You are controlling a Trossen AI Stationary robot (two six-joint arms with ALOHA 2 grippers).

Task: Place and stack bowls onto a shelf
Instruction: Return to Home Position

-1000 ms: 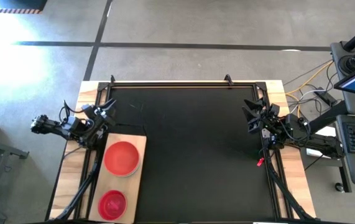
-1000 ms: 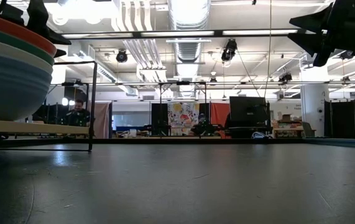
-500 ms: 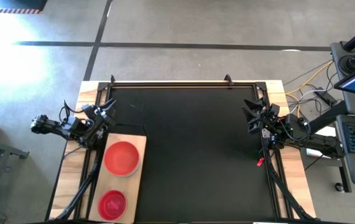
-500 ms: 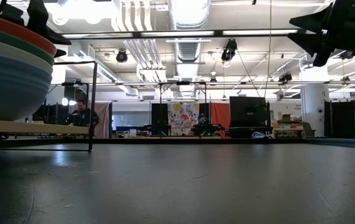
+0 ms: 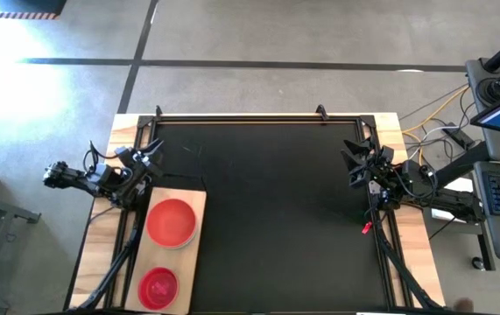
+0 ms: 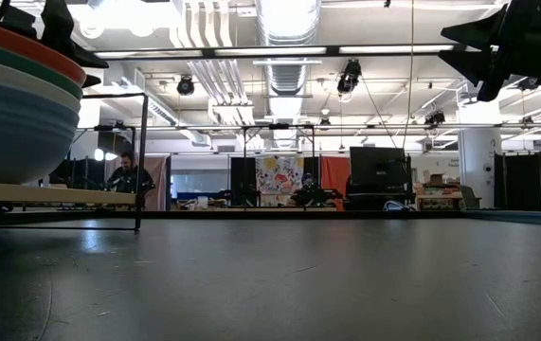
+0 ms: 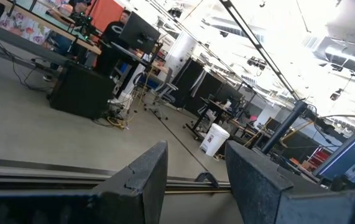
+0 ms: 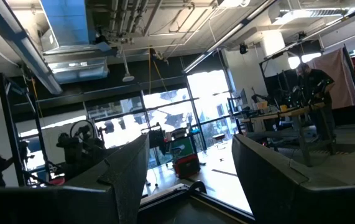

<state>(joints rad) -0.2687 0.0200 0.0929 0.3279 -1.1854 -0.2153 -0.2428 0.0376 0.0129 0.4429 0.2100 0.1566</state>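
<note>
Two bowl stacks (image 5: 172, 222) sit on the shelf (image 5: 190, 267) — stacking looks finished; left gripper (image 7: 196, 155) and right gripper (image 8: 191, 146) hover spread, empty.

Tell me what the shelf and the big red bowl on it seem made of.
Shelf: likely wood, pale tan and matte; grain too small to tell. Red bowl: probably plastic, uniform bright colour and a thin, smooth rim; gloss is hard to judge.

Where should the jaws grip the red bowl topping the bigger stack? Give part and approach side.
Pinch the rim of the round red plastic bowl, straight down on the edge nearest the left gripper. It sits mouth-up, nested in a stack on the light wooden shelf, so probably only its thin rim is free: one jaw inside, one outside.
</note>
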